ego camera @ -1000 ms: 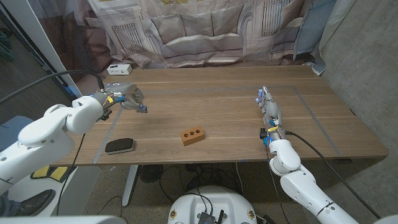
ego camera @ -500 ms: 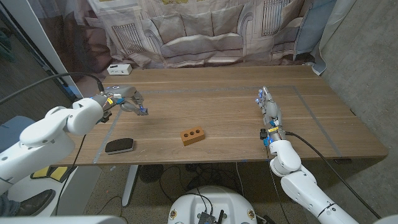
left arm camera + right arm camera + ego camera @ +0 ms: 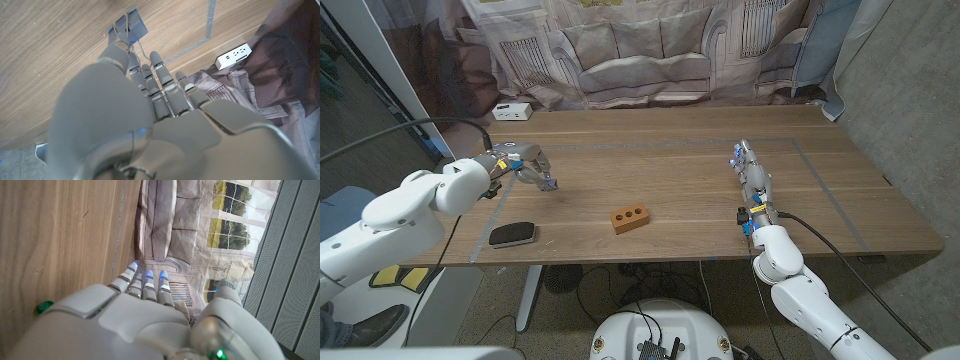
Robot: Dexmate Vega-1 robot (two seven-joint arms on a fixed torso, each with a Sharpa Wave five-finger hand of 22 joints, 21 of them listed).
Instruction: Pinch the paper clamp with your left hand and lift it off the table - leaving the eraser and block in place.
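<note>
Left hand [image 3: 525, 162] pinches paper clamp [image 3: 550, 183].

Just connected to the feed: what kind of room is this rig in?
Probably an indoor lab or test space: a wooden table with taped lines, a printed cloth backdrop behind it, and a white power strip at the table's far edge.

the wooden table [image 3: 700, 170] is seen from above by the head view, facing a curtain [image 3: 650, 50] behind it. the left hand [image 3: 145, 110] and right hand [image 3: 135, 315] are viewed closely along their palms by the wrist views. table and curtain are shared.
</note>
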